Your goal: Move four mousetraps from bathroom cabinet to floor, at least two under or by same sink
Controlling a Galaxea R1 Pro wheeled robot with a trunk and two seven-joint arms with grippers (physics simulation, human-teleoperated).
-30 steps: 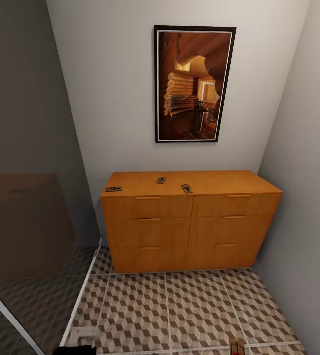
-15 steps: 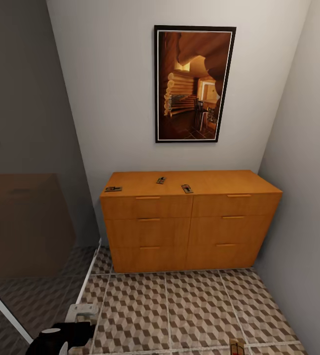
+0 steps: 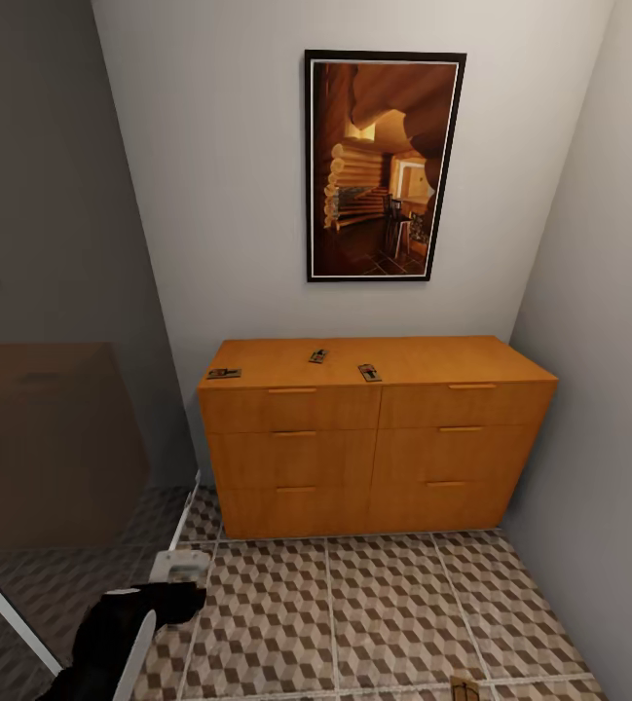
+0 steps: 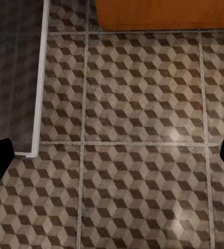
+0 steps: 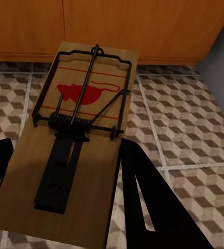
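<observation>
Clamping one mousetrap (image 5: 81,135) between its fingers, the right gripper (image 5: 65,171) hangs above the bathroom floor (image 3: 384,604); the left gripper (image 4: 112,155) is spread empty. Three mousetraps (image 3: 317,356) remain on the cabinet (image 3: 374,438). Risk: dropping it here, far from any sink.

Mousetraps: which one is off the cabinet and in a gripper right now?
The mousetrap between the right gripper's fingers, over the floor tiles. The other three lie on the cabinet top.
</observation>
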